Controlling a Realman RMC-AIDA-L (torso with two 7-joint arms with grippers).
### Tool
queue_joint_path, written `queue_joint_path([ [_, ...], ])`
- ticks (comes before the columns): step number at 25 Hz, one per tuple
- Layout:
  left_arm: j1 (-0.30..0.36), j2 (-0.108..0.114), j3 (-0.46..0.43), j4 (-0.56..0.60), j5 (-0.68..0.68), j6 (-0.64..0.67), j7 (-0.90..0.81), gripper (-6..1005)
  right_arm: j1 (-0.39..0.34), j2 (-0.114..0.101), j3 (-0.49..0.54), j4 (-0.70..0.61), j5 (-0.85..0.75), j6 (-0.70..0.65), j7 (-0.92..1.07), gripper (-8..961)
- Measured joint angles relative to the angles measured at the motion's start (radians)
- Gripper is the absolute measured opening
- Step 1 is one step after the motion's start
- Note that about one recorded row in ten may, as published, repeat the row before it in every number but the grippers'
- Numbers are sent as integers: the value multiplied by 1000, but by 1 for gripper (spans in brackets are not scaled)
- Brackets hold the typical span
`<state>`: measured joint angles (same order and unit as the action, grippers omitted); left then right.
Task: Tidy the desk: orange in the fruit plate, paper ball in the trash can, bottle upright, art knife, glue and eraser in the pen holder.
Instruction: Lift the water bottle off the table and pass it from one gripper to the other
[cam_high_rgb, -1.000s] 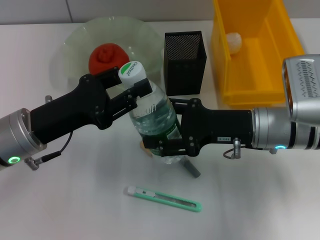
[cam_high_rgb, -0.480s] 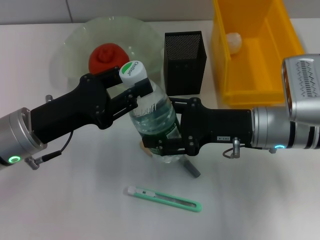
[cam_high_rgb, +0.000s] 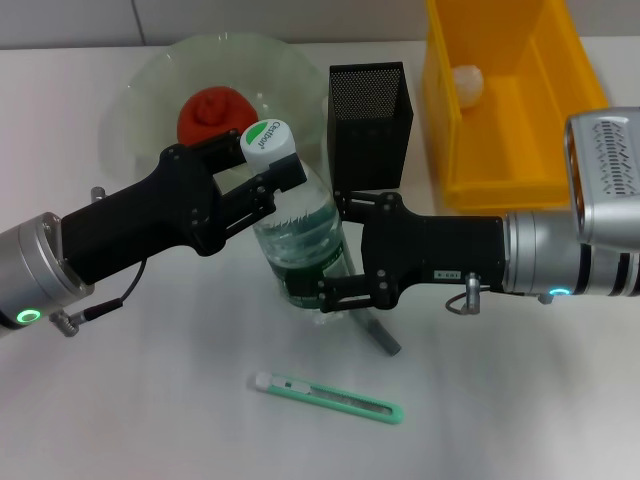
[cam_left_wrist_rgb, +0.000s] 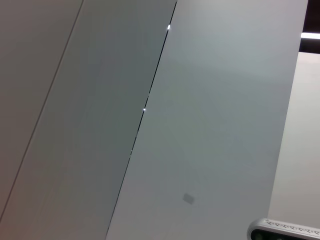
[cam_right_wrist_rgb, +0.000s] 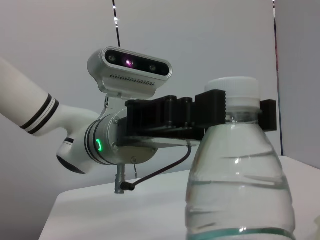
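The bottle (cam_high_rgb: 300, 250) is held nearly upright above mid-counter (cam_high_rgb: 150, 400), before the pen holder (cam_high_rgb: 369, 125). Water-filled and smooth, it seems heavy and slippery. The left pincer (cam_high_rgb: 262, 172) pinches its neck below the cap; the right pincer (cam_high_rgb: 335, 250) apparently clasps its body, the surer hold.

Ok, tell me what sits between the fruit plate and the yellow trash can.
In the head view, the black mesh pen holder stands upright on the table between the fruit plate and the yellow trash can, touching neither.
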<state>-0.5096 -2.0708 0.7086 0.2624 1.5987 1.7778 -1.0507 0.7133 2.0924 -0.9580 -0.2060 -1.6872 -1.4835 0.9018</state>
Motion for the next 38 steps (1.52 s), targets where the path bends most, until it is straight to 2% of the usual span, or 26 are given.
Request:
queue_joint_path([
  [21,-3,0,-2,0,-3,0,0,450,0,0,5,-4,5,3,-13,828],
  [38,6,9,-6,18,-11,-8,-1,454,0,0,2,-11,6,5,-17,829],
])
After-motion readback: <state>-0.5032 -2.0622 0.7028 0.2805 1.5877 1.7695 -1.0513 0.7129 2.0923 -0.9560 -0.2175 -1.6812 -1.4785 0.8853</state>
